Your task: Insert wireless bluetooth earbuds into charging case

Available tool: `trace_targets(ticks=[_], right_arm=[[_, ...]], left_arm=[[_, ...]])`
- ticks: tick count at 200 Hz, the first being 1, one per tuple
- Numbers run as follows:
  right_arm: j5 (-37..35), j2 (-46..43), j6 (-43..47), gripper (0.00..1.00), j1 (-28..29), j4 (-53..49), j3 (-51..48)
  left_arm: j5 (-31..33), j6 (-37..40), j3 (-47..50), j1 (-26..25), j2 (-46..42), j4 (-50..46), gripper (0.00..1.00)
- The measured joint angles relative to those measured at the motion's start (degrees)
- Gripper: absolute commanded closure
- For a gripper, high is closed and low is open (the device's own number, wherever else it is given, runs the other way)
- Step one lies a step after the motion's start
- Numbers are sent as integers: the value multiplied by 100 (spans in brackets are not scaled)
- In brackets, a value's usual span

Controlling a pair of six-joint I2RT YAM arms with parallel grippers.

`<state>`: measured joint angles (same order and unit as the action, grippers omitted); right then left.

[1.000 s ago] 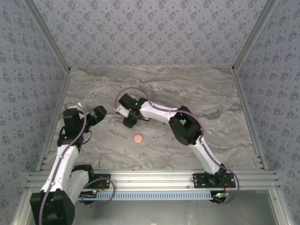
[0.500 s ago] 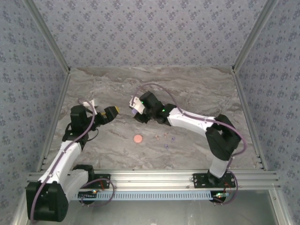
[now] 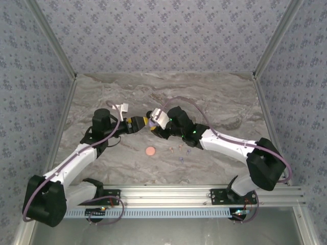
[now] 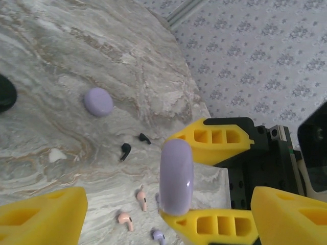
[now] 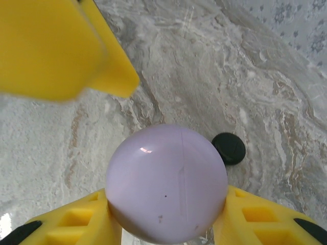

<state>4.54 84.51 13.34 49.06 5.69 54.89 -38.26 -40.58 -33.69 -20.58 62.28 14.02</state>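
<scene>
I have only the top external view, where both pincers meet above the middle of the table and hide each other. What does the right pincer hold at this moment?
Observer: In the right wrist view, the right pincer is shut on a round lilac case, which looks closed.
Operator: Thank you. Is the left pincer gripping this case too?
Observer: No. In the left wrist view, the left pincer is open: the case stands edge-on in the gap between its two yellow fingers and touches neither of them.
</scene>
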Motion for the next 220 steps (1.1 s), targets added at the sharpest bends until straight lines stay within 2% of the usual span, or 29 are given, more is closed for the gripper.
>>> trace_targets(ticks=[24, 63, 130, 152, 198, 220], right_arm=[[92, -122, -33, 55, -7, 131, -35], [173, -188, -46, 55, -9, 210, -46], [238, -192, -44, 54, -9, 219, -46], [240, -197, -42, 52, -28, 205, -46], [748, -356, -136, 14, -258, -17, -61], [1193, -848, -315, 3, -509, -81, -258]], left_arm=[[-63, 2, -59, -138, 138, 114, 25], [-225, 66, -162, -334, 350, 162, 38], [-302, 140, -302, -494, 535, 264, 74], [-264, 144, -302, -494, 544, 251, 80], [-201, 297, -262, -597, 422, 428, 83], [46, 546, -15, -739, 72, 876, 85]])
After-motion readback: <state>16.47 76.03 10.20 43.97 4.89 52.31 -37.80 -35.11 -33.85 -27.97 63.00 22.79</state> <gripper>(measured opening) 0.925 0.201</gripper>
